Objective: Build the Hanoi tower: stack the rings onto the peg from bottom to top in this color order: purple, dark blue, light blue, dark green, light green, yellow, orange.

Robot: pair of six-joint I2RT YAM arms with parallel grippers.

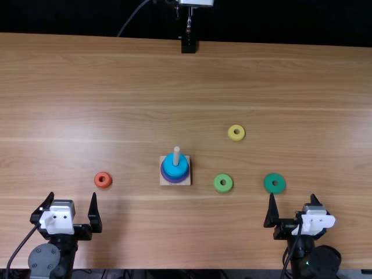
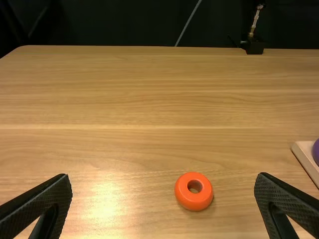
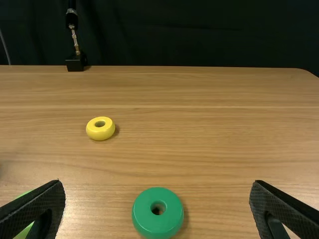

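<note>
LEFT PINCER [image 1: 72,193], RIGHT PINCER [image 1: 292,195] GAPE EMPTY

On the desk [image 1: 290,81], the dark green ring [image 1: 275,189] lies near the right pincer, the orange [image 1: 103,185] near the left; between them, the light green [image 1: 223,189] and the peg [image 1: 176,156], bearing purple [image 1: 175,181] and blue [image 1: 175,169]. Yellow [image 1: 236,138] sits farthest.

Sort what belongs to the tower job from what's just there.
Job: wooden base, peg, purple ring, light blue ring, dark green ring, light green ring, yellow ring, orange ring. Dark blue ring unclear.
Just there: black stand at far edge.
</note>
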